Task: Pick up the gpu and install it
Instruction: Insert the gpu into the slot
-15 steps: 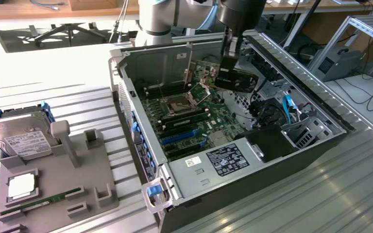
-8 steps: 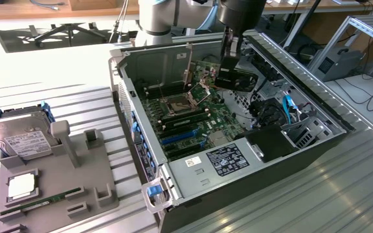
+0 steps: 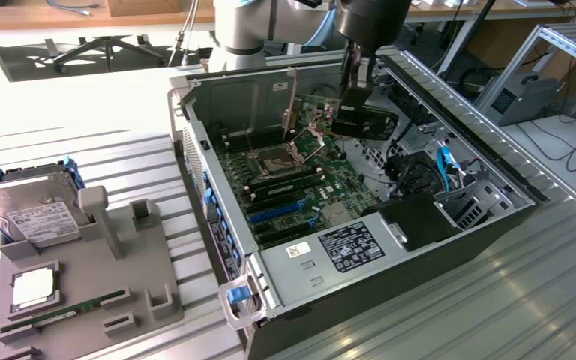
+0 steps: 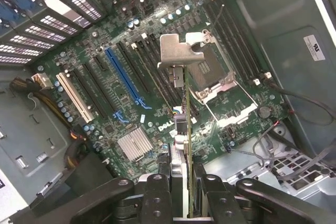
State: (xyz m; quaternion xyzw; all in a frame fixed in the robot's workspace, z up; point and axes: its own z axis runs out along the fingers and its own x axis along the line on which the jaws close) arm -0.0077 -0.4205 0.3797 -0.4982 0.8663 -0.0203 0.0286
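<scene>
The gpu (image 3: pixel 360 120), a dark card with a silver bracket at one end, hangs inside the open computer case (image 3: pixel 418 277) above the green motherboard (image 3: pixel 298 187). My gripper (image 3: pixel 354 88) comes down from above and is shut on it. In the wrist view the gpu (image 4: pixel 180 121) stands edge-on between my fingers (image 4: pixel 157 195), its silver bracket (image 4: pixel 179 51) at the far end. There my gripper (image 4: pixel 185 195) holds the card clear above the board, over the area between the blue expansion slot (image 4: pixel 126 80) and the open CPU socket (image 4: pixel 223 85).
A grey fixture (image 3: pixel 118 262) at the exterior view's left carries a hard drive (image 3: pixel 30 211), a CPU (image 3: pixel 33 286) and a RAM stick (image 3: pixel 63 311). Case walls, cables (image 3: pixel 446 169) and a drive cage (image 3: pixel 468 202) ring the motherboard. A silver heatsink (image 4: pixel 135 142) sits on the board.
</scene>
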